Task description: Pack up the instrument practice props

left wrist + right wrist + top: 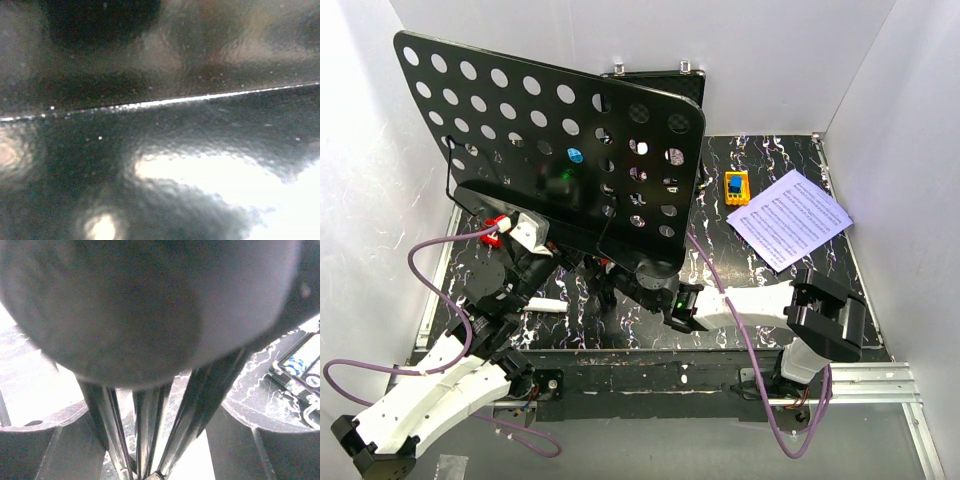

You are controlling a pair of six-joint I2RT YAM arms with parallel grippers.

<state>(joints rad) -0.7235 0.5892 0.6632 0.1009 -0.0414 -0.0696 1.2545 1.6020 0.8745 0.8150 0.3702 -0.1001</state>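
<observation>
White walls (pixel 880 120) close in the scene on the left, back and right of the top view. The table (pixel 775 150) has a black top veined with white, like marble.

The music stand (pixel 545 195) fills the upper left; its perforated black desk is tilted and overlaps a black case (pixel 665 82) at top centre.

The right gripper (pixel 155 445) reaches in from the lower right to the stand's base at centre. Its fingers stand wide apart with the stand's folded legs between them, not pinched.

The left gripper (pixel 520 232) sits at the desk's lower edge, centre left. Its own camera shows only a blurred dark surface, so I cannot tell its state.

A sheet-music page (pixel 790 218) lies flat at the right. A yellow toy block (pixel 736 187) is just left of it. A white microphone (pixel 545 305) lies below the desk, lower left of centre.
</observation>
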